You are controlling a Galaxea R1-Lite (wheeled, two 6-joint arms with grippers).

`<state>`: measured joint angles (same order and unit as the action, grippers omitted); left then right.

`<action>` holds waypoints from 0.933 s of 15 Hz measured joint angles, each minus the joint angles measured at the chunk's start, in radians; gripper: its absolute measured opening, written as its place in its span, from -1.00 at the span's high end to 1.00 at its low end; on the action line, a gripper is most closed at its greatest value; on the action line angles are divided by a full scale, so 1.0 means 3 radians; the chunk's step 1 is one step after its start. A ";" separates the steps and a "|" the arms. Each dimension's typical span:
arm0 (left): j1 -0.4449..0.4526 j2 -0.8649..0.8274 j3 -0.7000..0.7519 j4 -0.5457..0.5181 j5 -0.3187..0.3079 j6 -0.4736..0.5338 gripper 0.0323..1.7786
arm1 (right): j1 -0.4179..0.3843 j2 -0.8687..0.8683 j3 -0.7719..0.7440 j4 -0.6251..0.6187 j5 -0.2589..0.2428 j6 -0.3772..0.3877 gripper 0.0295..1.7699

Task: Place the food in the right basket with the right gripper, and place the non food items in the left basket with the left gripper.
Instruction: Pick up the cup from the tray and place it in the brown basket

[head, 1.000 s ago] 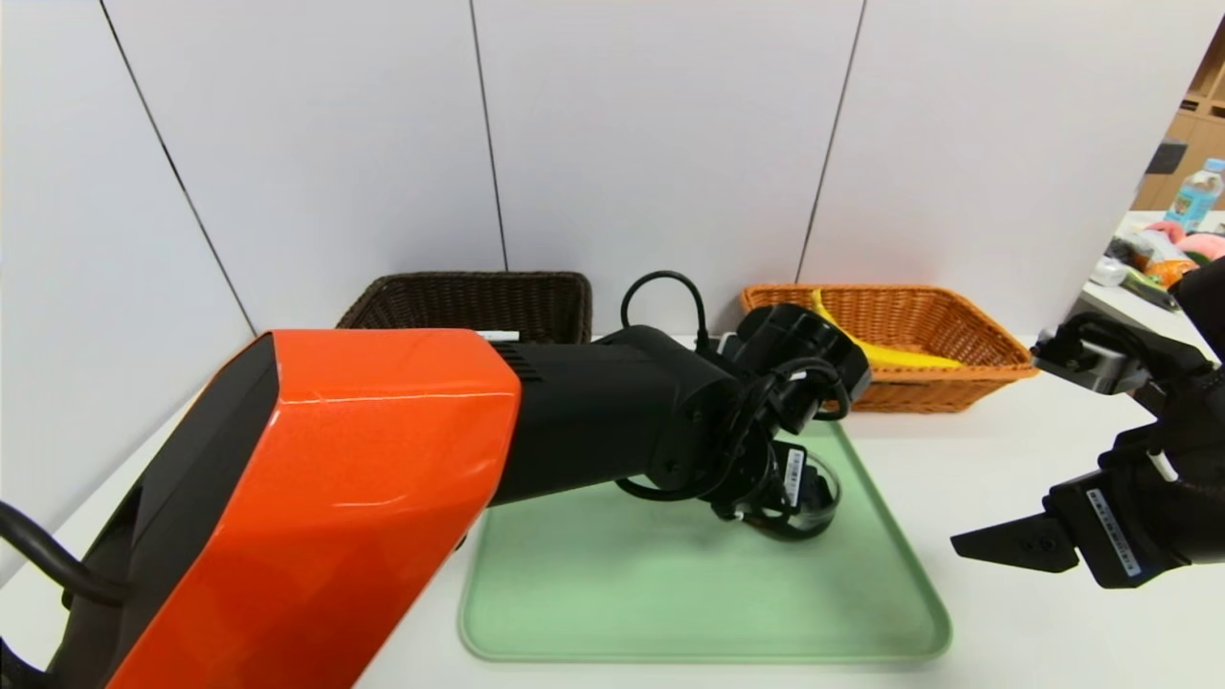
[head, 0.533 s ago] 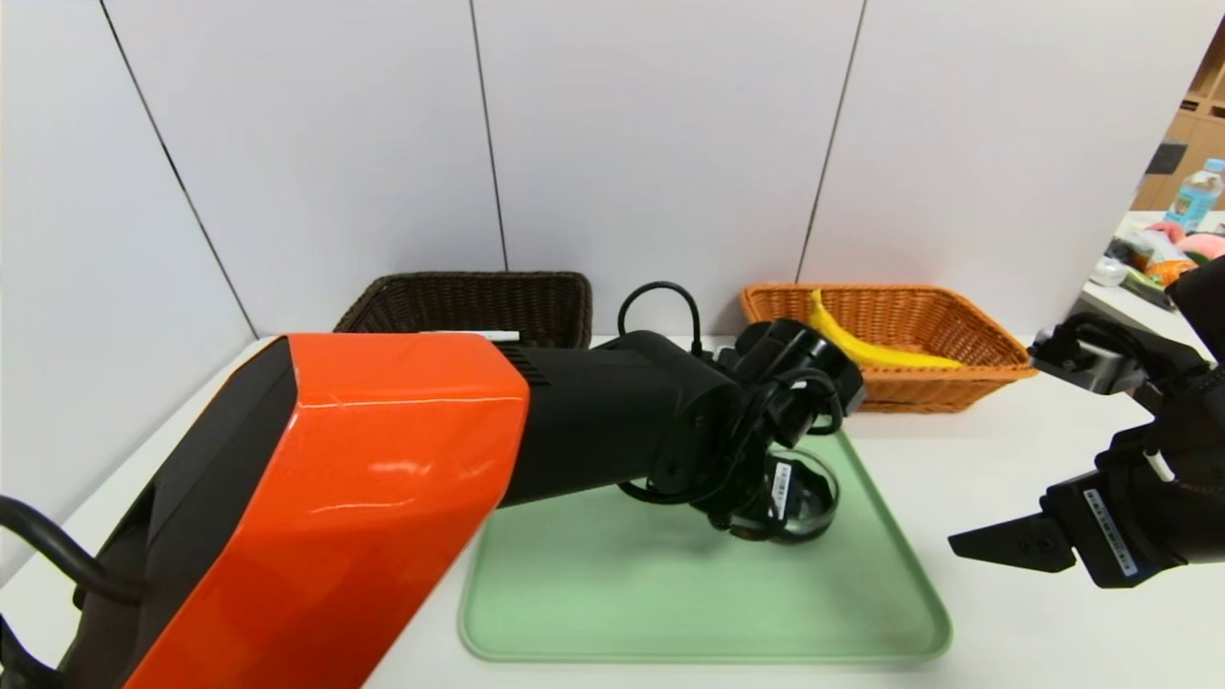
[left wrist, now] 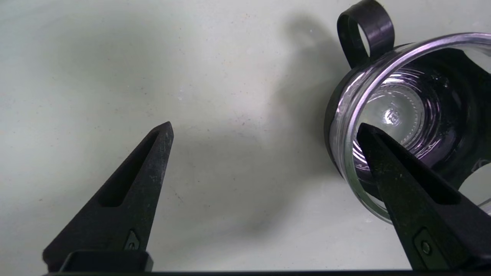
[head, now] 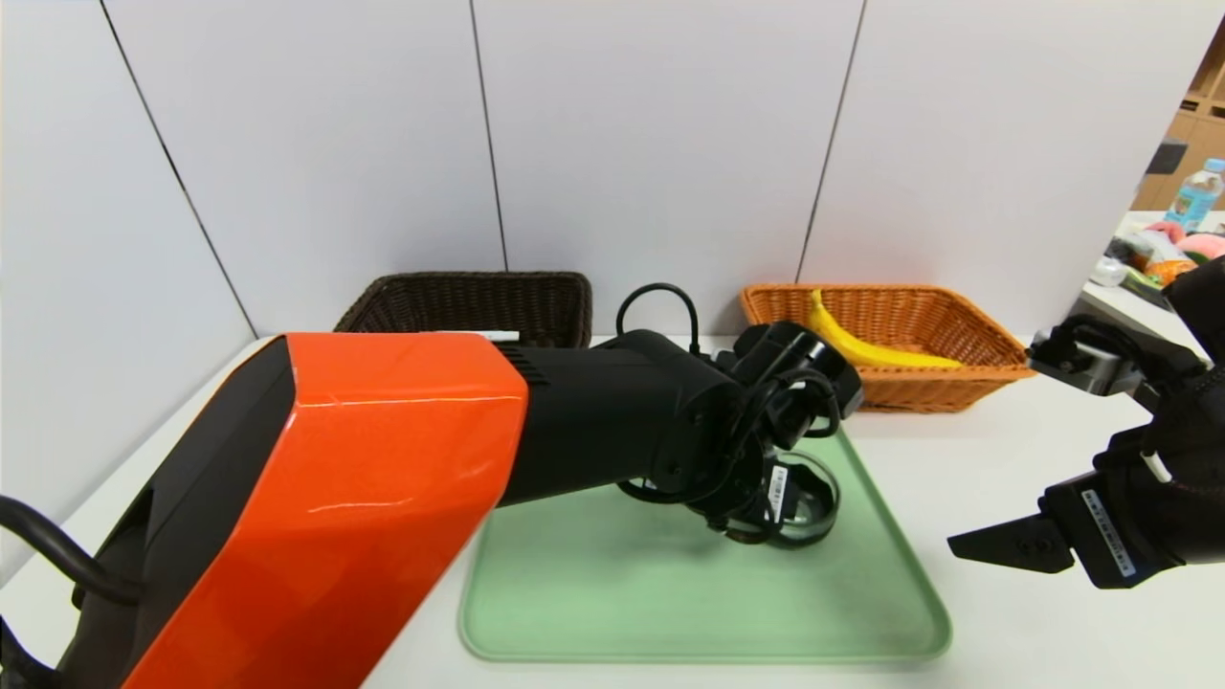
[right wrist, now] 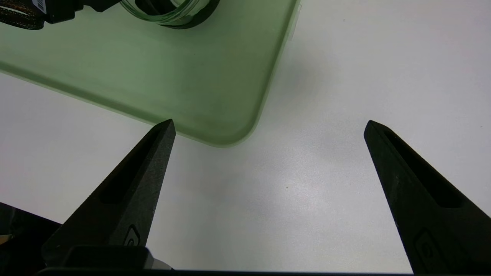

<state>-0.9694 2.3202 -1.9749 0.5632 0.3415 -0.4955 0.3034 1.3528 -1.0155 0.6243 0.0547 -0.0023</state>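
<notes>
A clear glass cup [head: 812, 500] in a black holder with a loop handle [left wrist: 366, 28] stands on the green tray [head: 622, 593], toward its far right. My left gripper [left wrist: 265, 125] points down over the tray and is open. One of its fingers [left wrist: 402, 184] lies across the cup's mouth [left wrist: 395, 115]; the other is over bare tray. A yellow banana [head: 861, 346] lies in the orange right basket [head: 995, 343]. The dark brown left basket [head: 459, 301] stands behind my left arm. My right gripper [right wrist: 269, 122] hangs open and empty over the white table beside the tray's corner [right wrist: 226, 134].
My orange and black left arm [head: 335, 478] covers the tray's left part and much of the left table. A side table [head: 1158, 249] with a bottle and clutter stands at the far right. White wall panels close off the back.
My left wrist has sunk a little and drawn slightly left over the cup, uncovering more of the banana. The right gripper has barely moved.
</notes>
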 joint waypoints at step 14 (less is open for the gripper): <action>0.0000 -0.0072 0.0006 0.0011 -0.0010 0.0018 0.91 | 0.0023 0.0000 -0.0013 -0.0004 0.0000 -0.0001 -0.91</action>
<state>-0.9694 2.2985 -1.9730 0.5666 0.3385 -0.4902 0.3102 1.3528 -1.0194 0.6230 0.0547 -0.0028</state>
